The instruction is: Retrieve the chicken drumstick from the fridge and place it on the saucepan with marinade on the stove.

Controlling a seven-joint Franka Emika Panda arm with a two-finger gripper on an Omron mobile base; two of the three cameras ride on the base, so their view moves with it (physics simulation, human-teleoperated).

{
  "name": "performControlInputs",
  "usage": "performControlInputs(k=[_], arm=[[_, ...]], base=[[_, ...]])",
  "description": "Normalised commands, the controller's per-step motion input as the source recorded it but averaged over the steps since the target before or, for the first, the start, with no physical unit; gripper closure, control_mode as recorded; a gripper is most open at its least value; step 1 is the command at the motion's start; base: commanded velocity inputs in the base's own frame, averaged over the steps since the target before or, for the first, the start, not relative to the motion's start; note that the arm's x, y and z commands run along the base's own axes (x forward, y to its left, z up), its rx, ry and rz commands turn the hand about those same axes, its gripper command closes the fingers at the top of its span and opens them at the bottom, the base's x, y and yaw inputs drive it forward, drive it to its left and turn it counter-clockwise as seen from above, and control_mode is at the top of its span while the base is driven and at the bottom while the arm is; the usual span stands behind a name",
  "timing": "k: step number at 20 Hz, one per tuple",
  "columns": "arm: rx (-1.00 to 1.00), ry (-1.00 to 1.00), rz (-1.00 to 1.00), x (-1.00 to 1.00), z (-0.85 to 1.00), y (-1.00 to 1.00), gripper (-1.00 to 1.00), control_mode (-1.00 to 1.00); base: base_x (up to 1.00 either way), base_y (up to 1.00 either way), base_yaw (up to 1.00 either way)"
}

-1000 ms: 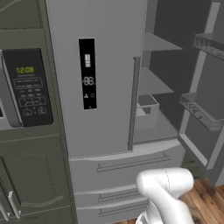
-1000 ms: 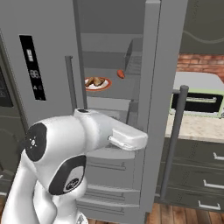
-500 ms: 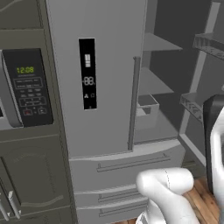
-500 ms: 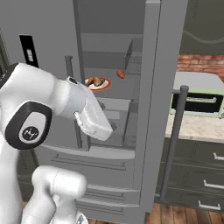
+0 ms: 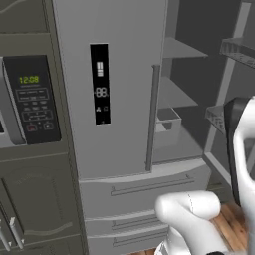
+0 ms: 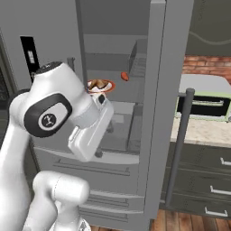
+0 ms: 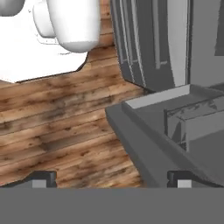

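The fridge (image 5: 119,99) is a tall grey steel unit with its left door shut and its right door (image 6: 164,90) swung open. On a middle shelf inside lies the golden-brown chicken drumstick (image 6: 100,84), resting on a red-rimmed white plate (image 6: 109,85). My white hand (image 6: 90,131) hangs in front of the open compartment, below and just left of the plate, pointing down. My gripper (image 7: 113,178) is open with nothing between its fingertips (image 7: 43,177), looking at wood floor and a lower fridge ledge (image 7: 144,131). The saucepan, marinade and stove are out of view.
A small red-orange oblong item (image 6: 125,76) lies on the same shelf. The open door's bar handle (image 6: 179,144) stands to the right. A dark microwave with a green clock is left of the fridge. A toaster oven (image 6: 205,103) sits on the right counter.
The arm has swung upward, and its hand has turned from pointing right to pointing down in front of the open compartment. The jaws stayed open.
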Motion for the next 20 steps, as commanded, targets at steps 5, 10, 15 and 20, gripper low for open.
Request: performControlInputs(k=[5,10,15,20], arm=[[0.45,-0.27,-0.42,0.2,-0.59,0.25,-1.0,-1.0],[0.13,-0.2,-0.29,0.3,-0.4,0.55,-1.0,-1.0],[0.03,-0.01,-0.42,0.5,-0.02,0.86,-1.0,-1.0],[0.13,-0.1,-0.45,0.15,0.47,0.61,-1.0,-1.0]], base=[[0.0,0.0,0.0],[0.0,0.0,0.0],[0.0,0.0,0.0],[0.0,0.0,0.0]])
